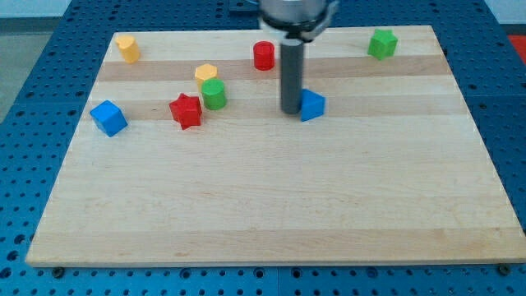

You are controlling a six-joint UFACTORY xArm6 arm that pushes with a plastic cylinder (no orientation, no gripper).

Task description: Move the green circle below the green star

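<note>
Green circle (214, 94): a short, smooth cylinder in bright green, standing on its flat end in the far-left part of the board, touching or just beside the yellow hexagon block (205, 73) behind it, with the red star (186, 111) just beside it on the left.

Green star (382, 43): a chunky block of the same green with a notched outline, near the far right corner, well apart from the circle.

Other pieces, all matt and solid-coloured: a red cylinder (264, 56) at the far centre; a yellow block (126, 48), shape unclear, at the far left corner; a blue cube-like block (108, 117) at the left edge; a blue angular block (312, 105) near the centre.

My tip (291, 111): the end of a straight dark rod, resting just left of the blue angular block, touching or nearly so, and well to the right of the green circle. The rod carries no jaws.

Wooden board (271, 205): pale planks with visible grain and straight edges, lying on a blue perforated table (25, 164). The whole near half is bare wood; the strip of board just nearer than the green star is also bare.
</note>
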